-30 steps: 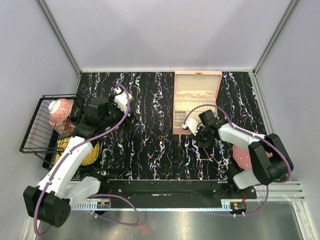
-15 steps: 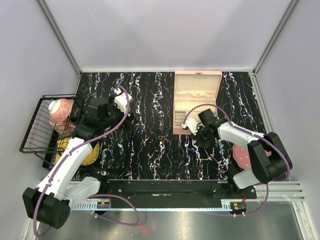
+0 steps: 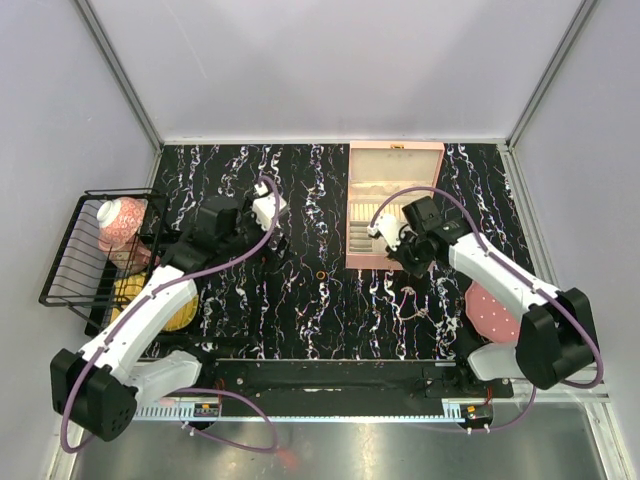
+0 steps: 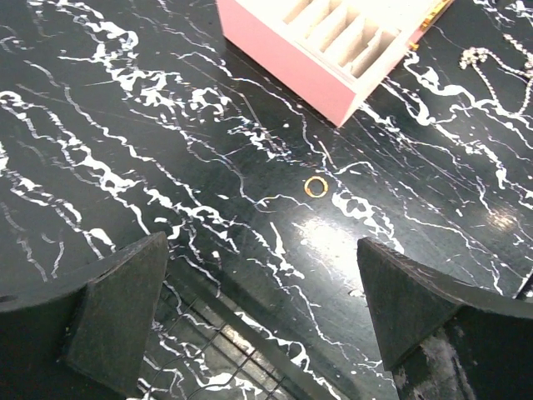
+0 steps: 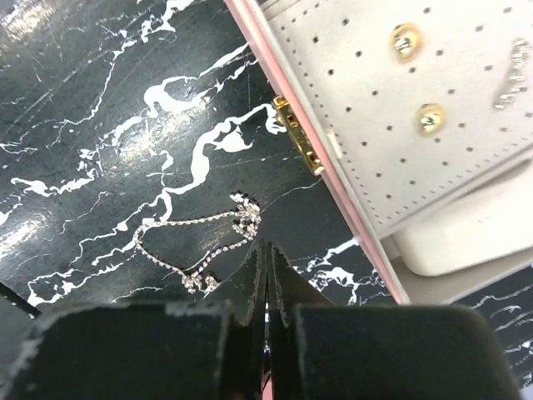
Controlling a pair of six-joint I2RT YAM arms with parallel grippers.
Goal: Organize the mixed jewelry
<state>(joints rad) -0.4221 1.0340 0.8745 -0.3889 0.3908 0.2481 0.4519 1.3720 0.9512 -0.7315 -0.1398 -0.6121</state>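
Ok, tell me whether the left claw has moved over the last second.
Yes. In the top view the left claw has shifted right, toward the pink box, and stays open.

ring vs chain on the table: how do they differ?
Shape: the ring is one small closed hoop; the chain is a long thin strand lying in a loose loop.
Colour: the ring is gold, the chain pale and silvery.
Spread: the ring covers a single spot, the chain sprawls much wider.
Shared: both lie loose on the black marbled table, outside the pink box.
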